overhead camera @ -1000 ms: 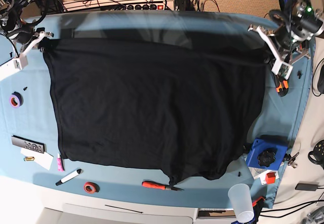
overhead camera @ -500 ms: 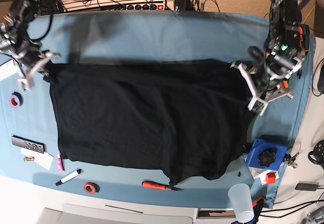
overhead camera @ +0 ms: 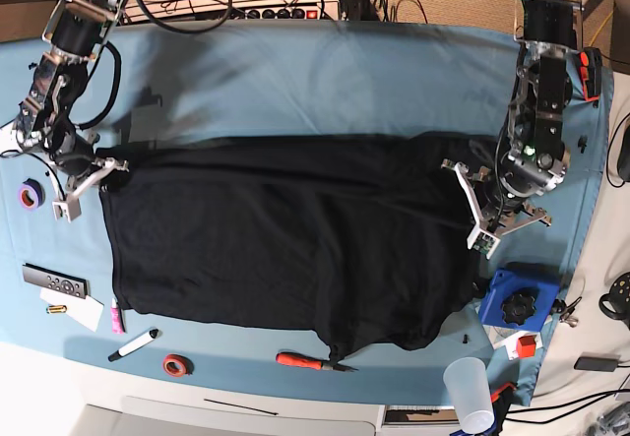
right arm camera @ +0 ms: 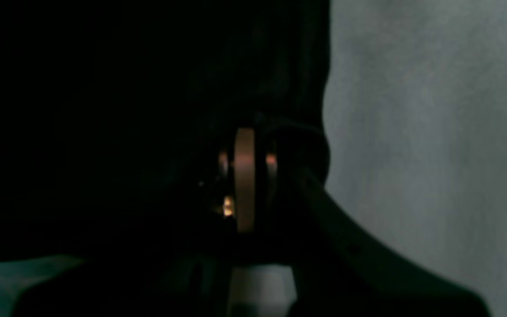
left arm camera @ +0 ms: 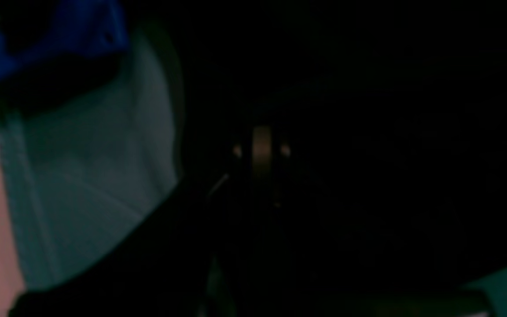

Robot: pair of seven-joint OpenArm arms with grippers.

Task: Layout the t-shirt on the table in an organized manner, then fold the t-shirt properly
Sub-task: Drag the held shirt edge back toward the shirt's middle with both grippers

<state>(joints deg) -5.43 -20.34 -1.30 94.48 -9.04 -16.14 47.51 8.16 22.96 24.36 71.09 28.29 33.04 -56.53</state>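
The black t-shirt point(overhead camera: 295, 239) lies spread across the middle of the light blue table point(overhead camera: 315, 72), with its far edge doubled over toward the front. In the base view, my right gripper point(overhead camera: 87, 178) is shut on the shirt's far left corner. My left gripper point(overhead camera: 471, 210) is shut on the far right corner. In the left wrist view the dark fabric point(left arm camera: 368, 154) fills most of the frame around the shut left gripper point(left arm camera: 260, 149). The right wrist view shows the right gripper point(right arm camera: 244, 176) pinching the t-shirt point(right arm camera: 104, 132) at its edge, with bare table point(right arm camera: 434, 132) beside it.
A blue box point(overhead camera: 517, 298) sits just in front of my left gripper, with a plastic cup point(overhead camera: 471, 392) beyond it. Along the front edge lie a red screwdriver point(overhead camera: 310, 361), a red tape roll point(overhead camera: 176, 364) and a marker point(overhead camera: 133, 344). A remote point(overhead camera: 54, 281) and a purple tape roll point(overhead camera: 31, 195) are at the left.
Both arms have come down and forward from the table's far corners, dragging the shirt's far edge toward the front. More bare blue cloth now shows behind the shirt.
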